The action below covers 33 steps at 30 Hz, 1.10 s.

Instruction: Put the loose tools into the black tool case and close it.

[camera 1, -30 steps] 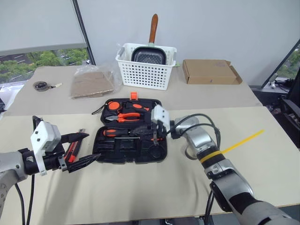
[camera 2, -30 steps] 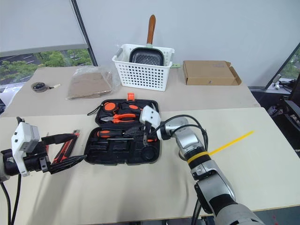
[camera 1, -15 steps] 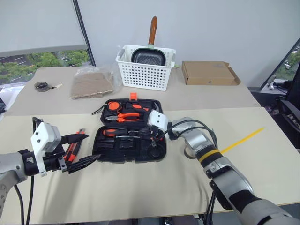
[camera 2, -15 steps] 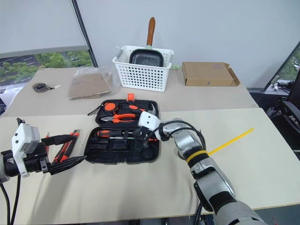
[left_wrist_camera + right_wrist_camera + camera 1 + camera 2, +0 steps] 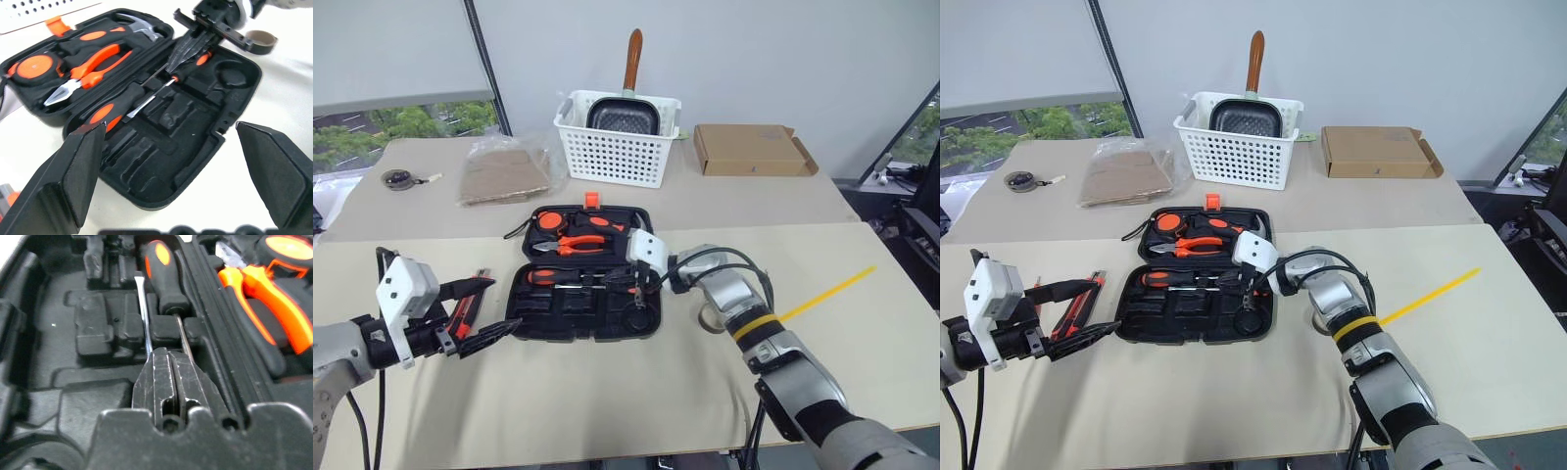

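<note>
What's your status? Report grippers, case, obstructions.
Left gripper open, beside the case. Right gripper shut, tips at a screwdriver lying in the open tool case. Utility knife and tape roll loose on the table. No obstruction seen.

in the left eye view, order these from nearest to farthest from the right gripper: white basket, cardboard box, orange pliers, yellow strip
1. orange pliers, in the case lid just beyond the right gripper.
2. yellow strip, sticking out from the band on the right arm.
3. white basket and cardboard box, both at the far table; the basket is nearer.
</note>
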Motion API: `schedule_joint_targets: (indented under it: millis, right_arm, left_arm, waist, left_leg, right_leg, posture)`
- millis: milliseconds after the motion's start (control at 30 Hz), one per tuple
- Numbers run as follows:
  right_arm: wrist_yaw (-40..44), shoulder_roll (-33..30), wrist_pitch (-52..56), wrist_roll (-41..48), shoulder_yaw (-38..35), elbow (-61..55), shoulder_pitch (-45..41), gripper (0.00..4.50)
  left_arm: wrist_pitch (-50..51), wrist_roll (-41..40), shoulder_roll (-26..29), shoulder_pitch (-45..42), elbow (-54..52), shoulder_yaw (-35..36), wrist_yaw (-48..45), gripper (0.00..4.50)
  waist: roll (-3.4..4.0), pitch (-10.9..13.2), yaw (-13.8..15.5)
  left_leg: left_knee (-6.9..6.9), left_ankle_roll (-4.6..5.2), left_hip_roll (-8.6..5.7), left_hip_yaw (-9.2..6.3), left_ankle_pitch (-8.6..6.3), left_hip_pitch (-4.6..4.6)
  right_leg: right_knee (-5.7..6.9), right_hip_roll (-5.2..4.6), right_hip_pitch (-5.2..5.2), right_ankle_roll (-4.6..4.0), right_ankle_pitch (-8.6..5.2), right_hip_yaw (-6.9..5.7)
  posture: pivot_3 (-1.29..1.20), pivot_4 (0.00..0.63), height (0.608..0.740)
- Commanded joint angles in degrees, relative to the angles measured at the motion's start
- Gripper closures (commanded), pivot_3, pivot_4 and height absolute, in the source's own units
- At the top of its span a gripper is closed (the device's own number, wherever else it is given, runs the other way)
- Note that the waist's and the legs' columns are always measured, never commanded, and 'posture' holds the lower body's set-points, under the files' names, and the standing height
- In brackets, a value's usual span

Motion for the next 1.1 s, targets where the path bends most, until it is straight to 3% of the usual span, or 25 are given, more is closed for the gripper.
schedule_joint_targets:
  millis: [33,67,100,167,500,967,1100]
  right_arm:
    - [3.62,1.03,-0.37,6.31,-3.02,-6.87,0.22,4.45]
    - [5.48,1.24,0.51,8.94,-3.8,-9.07,0.44,4.45]
    - [6.65,1.36,2.04,11.17,-4.61,-11.07,0.3,3.9]
    - [7.85,1.81,4.31,15.06,-6.36,-14.13,-0.01,3.42]
    - [10.85,-0.63,9.19,20.93,-8.52,-21.0,-0.57,0.04]
    - [10.43,-4.23,9.55,20.81,-7.95,-23.23,0.9,0.04]
    - [10.23,-5.06,9.79,20.79,-8.4,-23.32,1.42,0.0]
  left_arm:
    - [1.64,3.67,-2.98,-0.91,3.49,4.23,10.86,0.0]
    - [1.44,3.84,-3.92,-0.98,4.05,5.08,12.31,0.0]
    - [1.2,4.31,-4.93,-1.08,4.81,5.9,14.02,0.0]
    - [0.8,6.41,-6.51,-1.84,7.4,6.92,18.27,0.0]
    - [3.21,11.64,-9.44,-1.9,15.19,6.81,28.87,0.0]
    - [6.69,12.55,-10.11,-6.59,23.21,2.02,31.39,0.0]
    - [6.1,14.11,-9.21,-7.15,24.38,0.58,30.74,1.08]
  waist:
    - [0.0,0.01,-0.04]
    - [0.0,0.01,-0.04]
    - [-0.01,0.01,-0.04]
    - [-0.01,0.0,-0.03]
    - [-0.05,-0.02,0.07]
    - [-0.08,-0.03,0.1]
    - [-0.09,-0.04,0.09]
  left_leg:
    - [0.0,0.0,0.02,-0.01,0.01,-0.01]
    - [0.0,0.01,0.05,-0.02,0.04,-0.03]
    - [0.0,0.03,0.07,-0.04,0.05,-0.04]
    - [-0.01,0.04,0.1,-0.06,0.05,-0.05]
    - [0.01,0.21,0.05,-0.03,-0.36,-0.04]
    - [0.0,0.11,0.08,-0.02,-0.33,-0.06]
    - [0.0,0.06,0.07,-0.01,-0.3,-0.04]
  right_leg:
    - [0.01,0.01,-0.02,-0.01,0.01,0.0]
    - [0.02,0.02,-0.04,-0.02,0.02,-0.01]
    - [0.02,0.03,-0.05,-0.02,0.02,-0.02]
    - [0.0,0.02,-0.05,-0.03,0.03,-0.04]
    - [-0.02,-0.1,-0.04,-0.23,0.15,-0.05]
    - [0.0,-0.21,-0.09,-0.15,0.1,-0.09]
    - [0.01,-0.23,-0.08,-0.2,0.13,-0.08]
  posture:
    - [0.0,0.15,0.7]
    - [0.0,0.15,0.7]
    - [0.0,0.15,0.7]
    - [0.0,0.15,0.7]
    - [0.0,0.15,0.7]
    - [0.0,0.15,0.7]
    - [0.0,0.15,0.7]
